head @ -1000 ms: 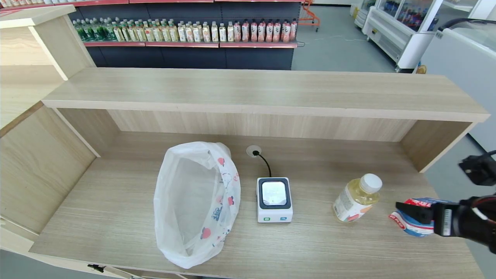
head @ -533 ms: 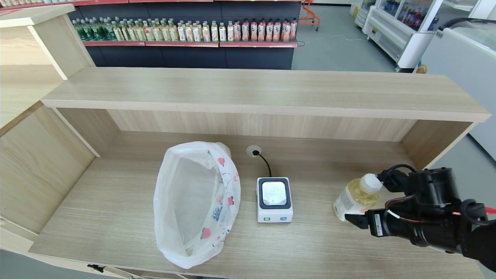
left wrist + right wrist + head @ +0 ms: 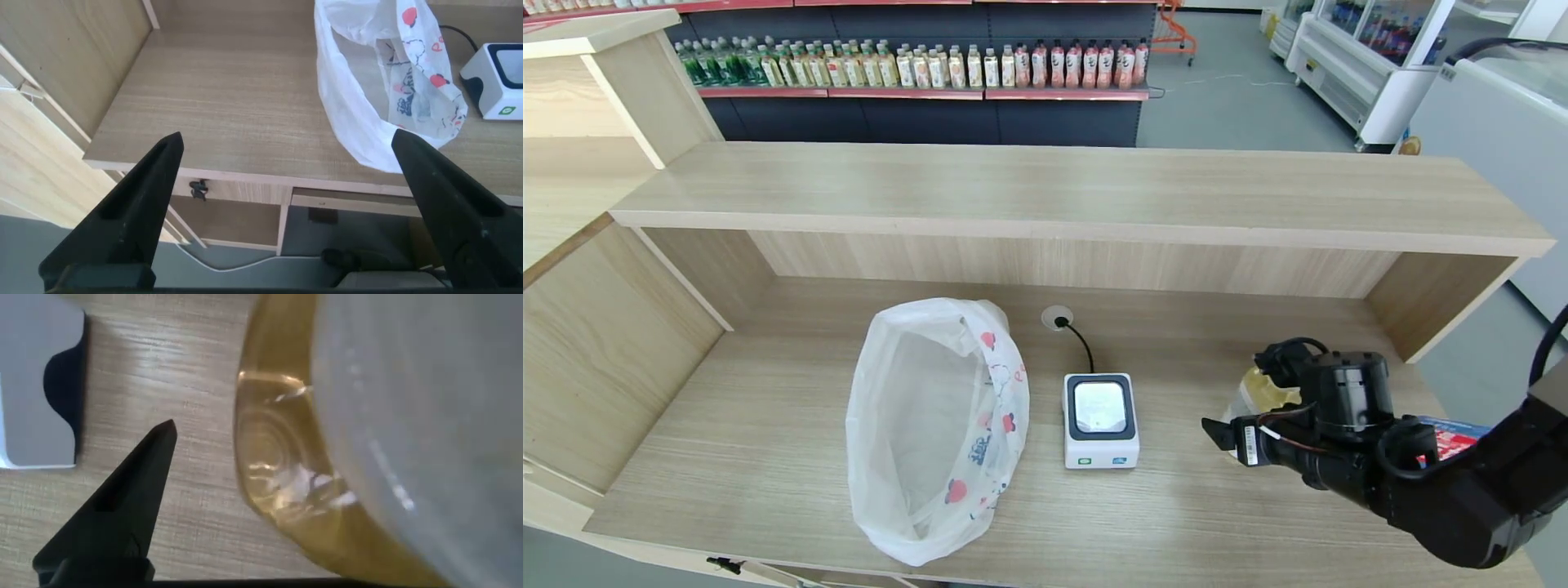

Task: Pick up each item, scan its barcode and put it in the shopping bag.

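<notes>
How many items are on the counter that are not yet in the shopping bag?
2. A yellow drink bottle stands right of the scanner, partly hidden. A red and blue packet lies farther right, mostly covered. Others may be hidden there.

Black right arm (image 3: 1421,490) with cables (image 3: 1290,347), red wires (image 3: 1278,419), white label (image 3: 1250,433); black wedge-fingered left claw (image 3: 286,143).

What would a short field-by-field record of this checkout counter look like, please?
shopping bag: open, on the counter, left side
scanner: just right of the bag, cabled
bottle: right of the scanner, partly hidden
right gripper: open, at the bottle, not closed on it
snack packet: farther right, mostly hidden
left gripper: open, empty, off the counter's near edge
items bagged: none seen
</notes>
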Tool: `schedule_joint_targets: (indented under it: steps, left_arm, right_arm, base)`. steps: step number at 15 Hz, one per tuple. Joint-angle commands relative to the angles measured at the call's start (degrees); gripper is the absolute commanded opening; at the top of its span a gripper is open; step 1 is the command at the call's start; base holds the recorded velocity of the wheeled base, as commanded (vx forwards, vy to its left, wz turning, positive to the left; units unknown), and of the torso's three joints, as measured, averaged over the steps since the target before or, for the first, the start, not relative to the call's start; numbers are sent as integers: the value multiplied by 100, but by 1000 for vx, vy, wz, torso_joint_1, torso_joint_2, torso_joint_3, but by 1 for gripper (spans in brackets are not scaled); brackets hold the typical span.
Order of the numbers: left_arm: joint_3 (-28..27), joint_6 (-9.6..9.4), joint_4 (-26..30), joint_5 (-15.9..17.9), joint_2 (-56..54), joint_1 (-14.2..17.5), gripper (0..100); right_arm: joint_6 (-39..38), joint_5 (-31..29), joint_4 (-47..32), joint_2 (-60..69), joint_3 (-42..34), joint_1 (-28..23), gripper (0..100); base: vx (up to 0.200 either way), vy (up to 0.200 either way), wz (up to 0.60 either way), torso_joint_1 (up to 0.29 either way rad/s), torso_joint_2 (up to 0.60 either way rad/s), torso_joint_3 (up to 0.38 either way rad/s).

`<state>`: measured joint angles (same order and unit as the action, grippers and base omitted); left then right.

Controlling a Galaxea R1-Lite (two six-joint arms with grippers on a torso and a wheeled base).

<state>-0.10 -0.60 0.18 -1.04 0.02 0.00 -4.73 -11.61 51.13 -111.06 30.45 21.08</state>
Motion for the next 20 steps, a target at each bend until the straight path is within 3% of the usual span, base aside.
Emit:
schedule_joint_targets:
  steps: [1, 11, 12, 20]
  left_arm:
    - [1, -2, -1, 7, -2, 0, 100]
    - [1, -2, -1, -2, -2, 0, 100]
    - [1, -2, -1, -2, -2, 0, 100]
    - [1, -2, -1, -2, -2, 0, 100]
  right_arm:
    - [60, 9, 222, -285, 49, 98, 100]
    - [403, 62, 1752, -663, 163, 169, 100]
    - [411, 71, 1787, -698, 180, 169, 0]
    - [825, 97, 1804, -883, 180, 160, 0]
  base:
    - [0, 0, 0, 0, 0, 0]
    - [0, 0, 0, 0, 0, 0]
    - [0, 0, 0, 0, 0, 0]
    - [0, 0, 0, 0, 0, 0]
